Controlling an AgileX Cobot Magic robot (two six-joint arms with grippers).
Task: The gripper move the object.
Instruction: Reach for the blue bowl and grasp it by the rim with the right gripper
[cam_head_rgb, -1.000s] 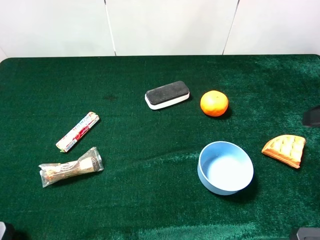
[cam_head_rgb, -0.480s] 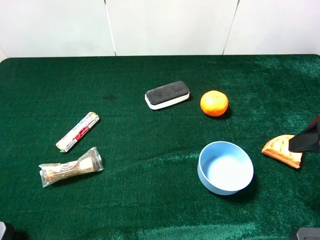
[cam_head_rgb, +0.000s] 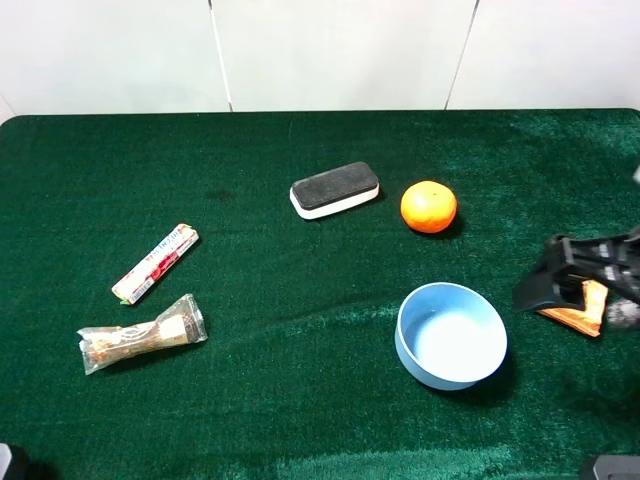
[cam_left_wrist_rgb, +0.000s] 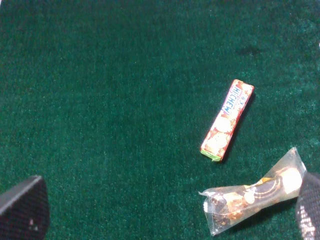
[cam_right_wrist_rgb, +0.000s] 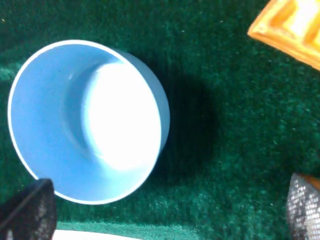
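Note:
The light blue bowl (cam_head_rgb: 450, 336) stands upright and empty on the green cloth, right of centre. It also shows in the right wrist view (cam_right_wrist_rgb: 85, 120). My right gripper (cam_head_rgb: 548, 276), a black claw, reaches in from the right edge, a little right of the bowl and apart from it. In the right wrist view the right gripper (cam_right_wrist_rgb: 165, 212) is open wide and empty, with the bowl off to the left. My left gripper (cam_left_wrist_rgb: 165, 207) is open and empty over the cloth at the left.
An orange fruit (cam_head_rgb: 429, 206) and a black-and-white eraser (cam_head_rgb: 335, 189) lie behind the bowl. An orange waffle-like piece (cam_head_rgb: 580, 308) lies partly under the right gripper. A red candy stick (cam_head_rgb: 155, 263) and a clear wrapped snack (cam_head_rgb: 140, 335) lie at the left.
My right gripper has come in from the right edge toward the bowl and now covers part of the waffle piece. Nothing else has moved.

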